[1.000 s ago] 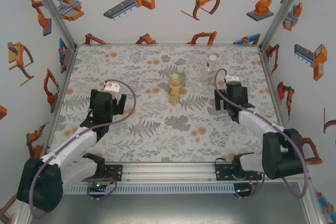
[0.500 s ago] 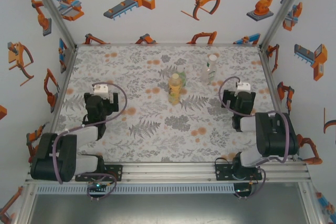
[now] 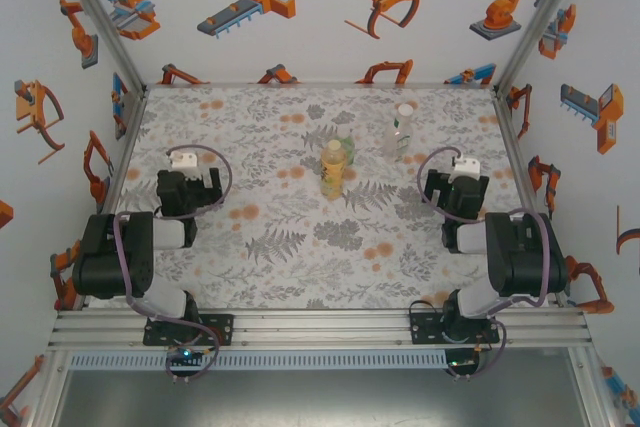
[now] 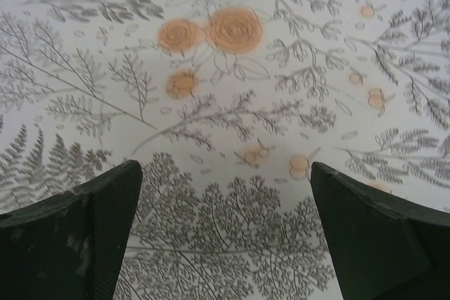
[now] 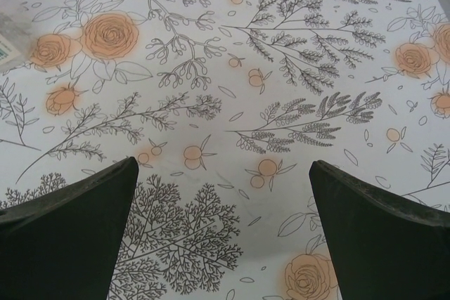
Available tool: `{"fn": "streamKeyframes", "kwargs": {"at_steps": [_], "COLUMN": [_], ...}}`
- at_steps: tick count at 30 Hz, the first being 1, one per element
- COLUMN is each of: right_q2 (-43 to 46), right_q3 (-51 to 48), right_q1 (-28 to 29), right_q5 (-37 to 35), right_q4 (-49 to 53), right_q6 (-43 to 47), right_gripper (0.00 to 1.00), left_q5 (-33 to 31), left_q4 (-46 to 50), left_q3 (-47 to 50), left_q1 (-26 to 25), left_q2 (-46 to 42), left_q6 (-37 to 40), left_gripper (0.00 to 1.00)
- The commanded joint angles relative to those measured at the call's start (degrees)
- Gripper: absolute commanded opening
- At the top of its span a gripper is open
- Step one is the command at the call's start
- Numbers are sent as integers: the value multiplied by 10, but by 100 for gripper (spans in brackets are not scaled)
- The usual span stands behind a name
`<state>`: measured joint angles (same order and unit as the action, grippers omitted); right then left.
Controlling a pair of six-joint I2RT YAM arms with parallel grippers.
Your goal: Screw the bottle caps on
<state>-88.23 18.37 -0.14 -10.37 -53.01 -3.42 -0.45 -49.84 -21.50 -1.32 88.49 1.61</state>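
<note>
Top external: amber bottle [image 3: 333, 169], label [image 3: 332, 179] unreadable

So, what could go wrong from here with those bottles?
The yellow bottle and the green bottle stand close together, so reaching for one might knock the other over. The clear bottle is slim and upright; a sideways nudge could tip it.

1. Amber bottle [image 3: 333, 177]: stands upright in the middle, with a pale label and a yellowish cap [image 3: 332, 148] on top.
2. Green bottle [image 3: 347, 143]: translucent, just behind the amber bottle and partly hidden by it.
3. Clear bottle [image 3: 399, 139]: upright, further right and apart from the other two, with a whitish cap [image 3: 405, 109] on its neck.
</note>
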Motion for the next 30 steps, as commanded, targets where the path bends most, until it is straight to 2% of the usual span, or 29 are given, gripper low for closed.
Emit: {"fn": "streamKeyframes", "kwargs": {"at_steps": [1, 5, 9, 30], "right_q2": [2, 0, 1, 0], "right_q3": [16, 18, 26, 32], "right_q1": [-2, -2, -2, -2], "right_q5": [-18, -9, 31, 35], "right_q4": [-3, -1, 14, 23], "right_q6": [-14, -11, 5, 4], "right_gripper": [99, 99, 99, 99], "left_q5": [-1, -2, -2, -4], "left_q4": [3, 12, 15, 19], "left_q3": [-14, -15, -16, -17], "left_q1": [3, 3, 3, 3], "left_q2": [2, -1, -2, -3], "left_q6": [-26, -27, -28, -28], "left_gripper": [97, 97, 97, 97]}}
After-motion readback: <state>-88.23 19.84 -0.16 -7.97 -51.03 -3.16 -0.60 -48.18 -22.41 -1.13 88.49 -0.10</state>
